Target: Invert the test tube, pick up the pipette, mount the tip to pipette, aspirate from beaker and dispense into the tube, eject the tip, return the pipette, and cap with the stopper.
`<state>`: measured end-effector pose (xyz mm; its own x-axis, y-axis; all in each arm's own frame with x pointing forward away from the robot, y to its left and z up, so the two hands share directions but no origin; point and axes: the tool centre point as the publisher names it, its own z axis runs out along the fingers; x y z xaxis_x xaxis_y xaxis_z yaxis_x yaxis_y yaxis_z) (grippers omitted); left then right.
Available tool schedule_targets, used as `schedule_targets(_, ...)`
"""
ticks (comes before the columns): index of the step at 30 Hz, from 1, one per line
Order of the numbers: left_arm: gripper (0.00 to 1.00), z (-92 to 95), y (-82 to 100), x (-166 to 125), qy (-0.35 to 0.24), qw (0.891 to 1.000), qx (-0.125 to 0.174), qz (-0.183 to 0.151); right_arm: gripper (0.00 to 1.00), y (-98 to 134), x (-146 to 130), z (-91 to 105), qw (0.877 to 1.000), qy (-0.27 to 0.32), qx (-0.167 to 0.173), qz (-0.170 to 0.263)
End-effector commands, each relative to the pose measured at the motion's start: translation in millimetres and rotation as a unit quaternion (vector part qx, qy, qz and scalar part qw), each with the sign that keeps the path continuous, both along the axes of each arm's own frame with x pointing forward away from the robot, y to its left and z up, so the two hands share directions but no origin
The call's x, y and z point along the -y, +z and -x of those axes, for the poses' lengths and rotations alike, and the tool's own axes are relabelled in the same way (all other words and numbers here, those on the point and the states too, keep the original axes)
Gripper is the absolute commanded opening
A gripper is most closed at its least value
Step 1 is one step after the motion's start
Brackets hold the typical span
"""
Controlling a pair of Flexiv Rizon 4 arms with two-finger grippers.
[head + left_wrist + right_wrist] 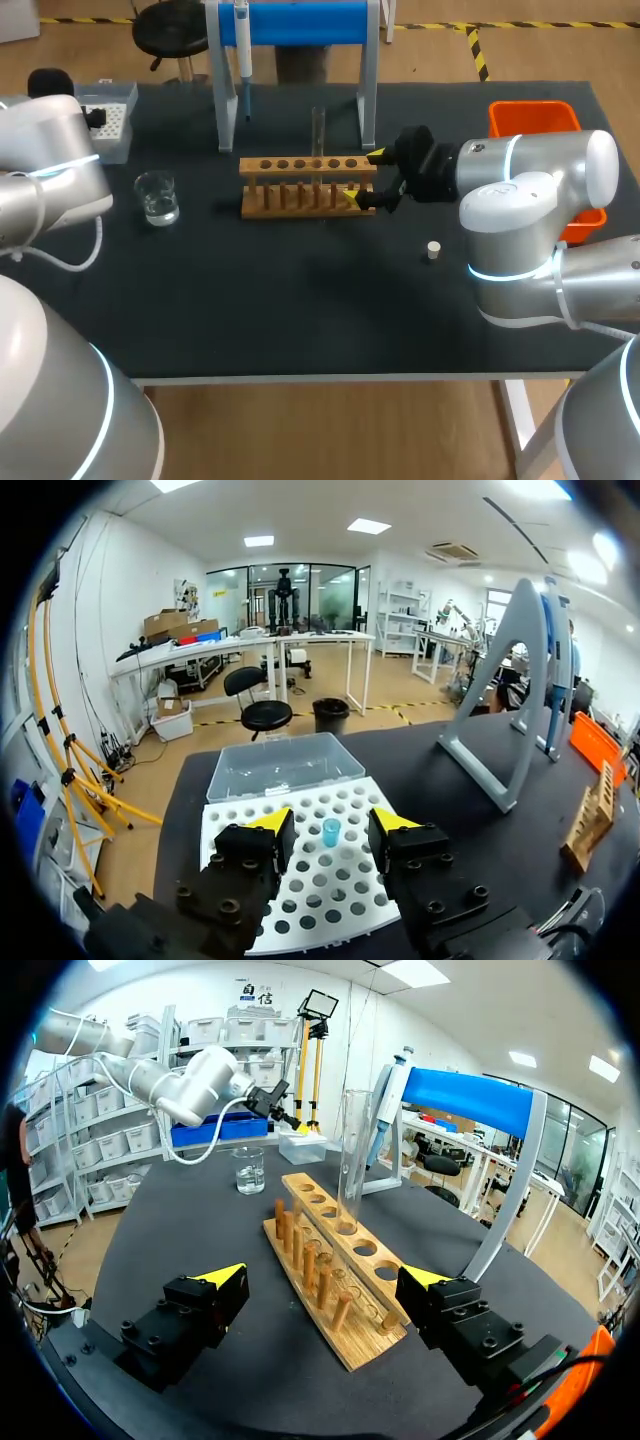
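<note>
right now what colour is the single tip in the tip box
Light blue; the tip shows best in the left wrist view.

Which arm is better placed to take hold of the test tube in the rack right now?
Right. The right gripper, open, sits at the wooden rack holding the test tube; the left gripper hovers over the tip box.

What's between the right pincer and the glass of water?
The wooden rack, with the test tube standing in it, then bare table before the beaker. The head view shows it best.
</note>
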<state>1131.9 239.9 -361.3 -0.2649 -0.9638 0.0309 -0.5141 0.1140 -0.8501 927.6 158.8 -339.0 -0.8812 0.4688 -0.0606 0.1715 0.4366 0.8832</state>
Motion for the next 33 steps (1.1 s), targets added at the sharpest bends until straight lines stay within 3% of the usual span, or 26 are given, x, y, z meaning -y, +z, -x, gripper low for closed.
schedule_targets(1,0.47,-4.2,-2.7,-1.7,-0.002,1.000,0.001,0.001,1.00,0.6,0.0,-0.3,1.000,0.001,-0.001,0.001)
schedule_targets(25,0.46,-5.2,-7.2,-0.1,-0.004,1.000,-0.005,0.003,1.00,0.6,0.0,-0.3,1.000,0.001,-0.001,0.001)
schedule_targets(33,0.40,-5.4,-7.3,0.0,-0.004,1.000,-0.006,0.001,1.00,0.6,0.0,-0.3,1.000,0.001,-0.001,0.001)
